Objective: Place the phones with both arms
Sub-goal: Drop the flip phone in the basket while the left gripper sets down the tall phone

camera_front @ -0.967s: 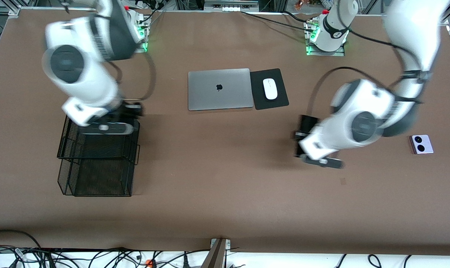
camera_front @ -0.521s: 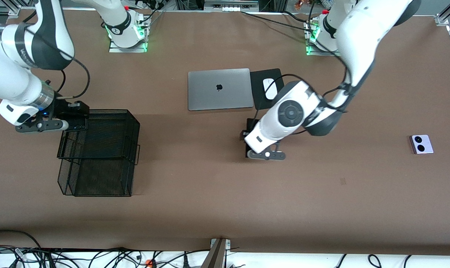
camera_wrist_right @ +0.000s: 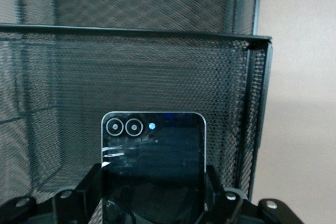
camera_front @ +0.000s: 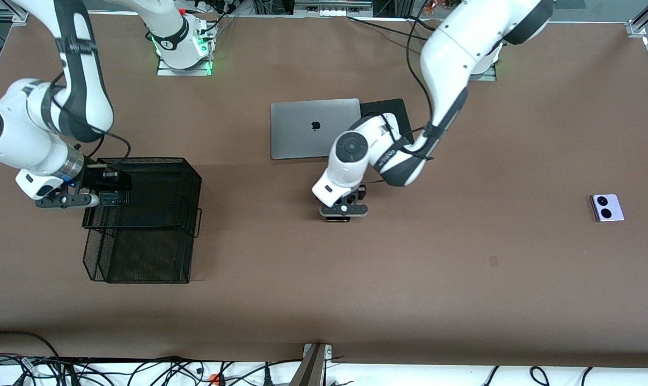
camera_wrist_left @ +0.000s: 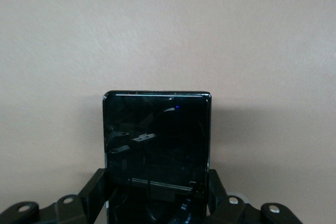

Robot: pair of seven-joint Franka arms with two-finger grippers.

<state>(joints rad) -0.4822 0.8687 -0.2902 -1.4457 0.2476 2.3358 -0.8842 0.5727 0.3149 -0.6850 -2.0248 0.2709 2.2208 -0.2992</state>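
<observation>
The right gripper (camera_wrist_right: 155, 183) hung over the upper rim of the black wire-mesh two-tier basket (camera_front: 192, 214) at the right arm's end of the table. Its fingers were clenched on the sides of a small squarish black flip phone with twin ringed lenses and a tiny blue light (camera_wrist_right: 153, 148). The phone's free end pointed into the basket's open top tier, so the drop looked to turn on clearing that rim and the mesh wall just beside it. Toward the middle, the closed grey laptop (camera_front: 302, 128) lay flat with a black mouse pad (camera_front: 396, 107) touching its edge. The left gripper (camera_wrist_left: 157, 187) hovered over bare brown table (camera_front: 324, 279) nearer the front camera than the laptop, grasping a long slim black slab phone (camera_wrist_left: 157, 135) by its long edges, its long axis running straight out from the fingers toward the tabletop. The basket was well apart from it, with open table between, though the right arm occupied that end. A small lavender-white square phone with two black lenses (camera_front: 606, 208) lay flat and alone near the left arm's end, plainly nearer the left arm.
</observation>
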